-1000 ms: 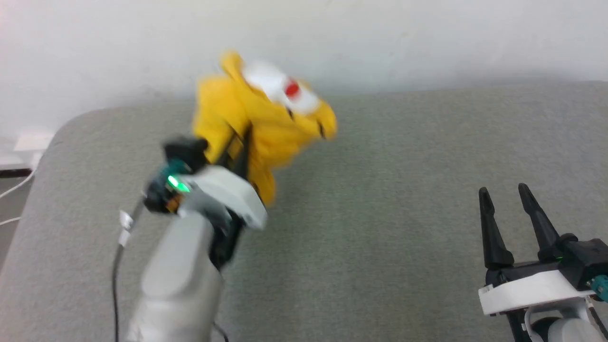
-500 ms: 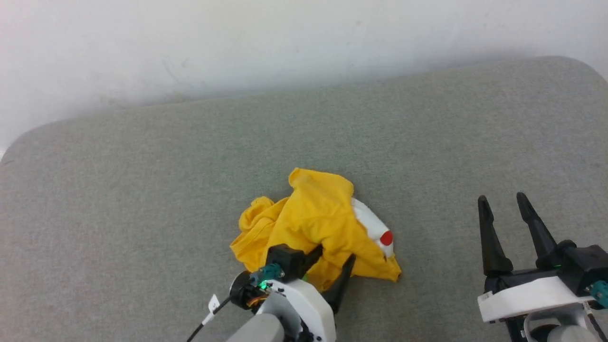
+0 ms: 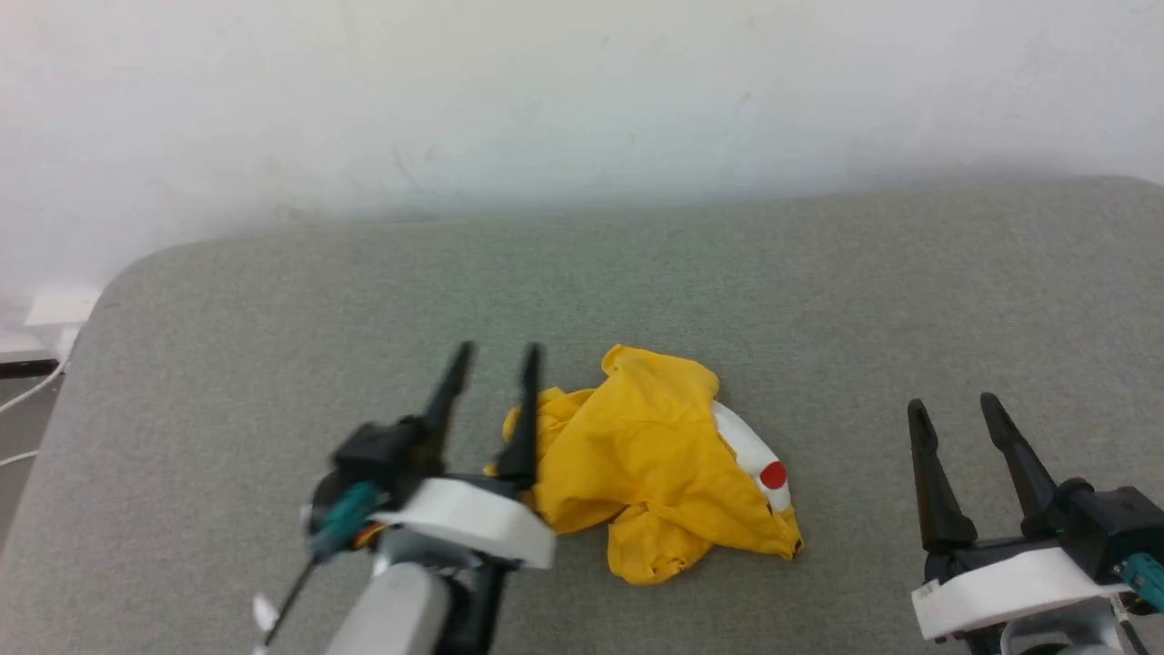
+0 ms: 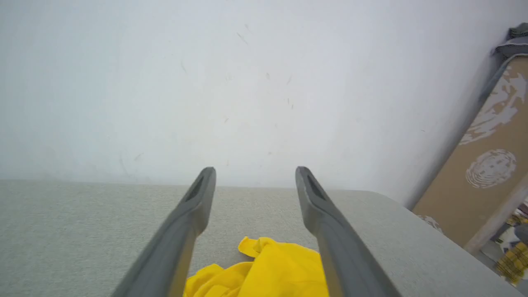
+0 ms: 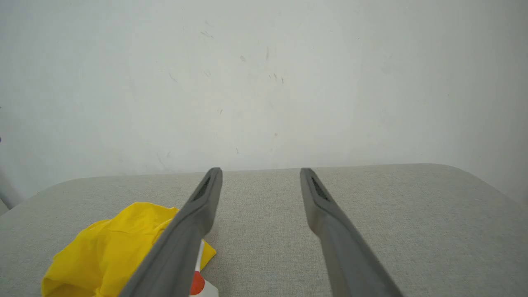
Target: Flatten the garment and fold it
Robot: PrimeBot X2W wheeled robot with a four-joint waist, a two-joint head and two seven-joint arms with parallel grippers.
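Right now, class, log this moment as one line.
yellow garment: crumpled heap on grey padded surface | left gripper: open, at its left edge | right gripper: open, apart | folding: not started

Grey fabric-covered table (image 3: 873,300): bare, passable surface lies on every side of the crumpled garment (image 3: 655,473), the one raised obstacle, near the front middle. The left gripper (image 3: 498,350), fingers spread, stands at the garment's left edge. The right gripper (image 3: 950,402), fingers spread, is well apart to its right, with open fabric between. A white wall (image 3: 582,100) closes the far edge. A brown board (image 4: 491,165) leans beyond one table end.
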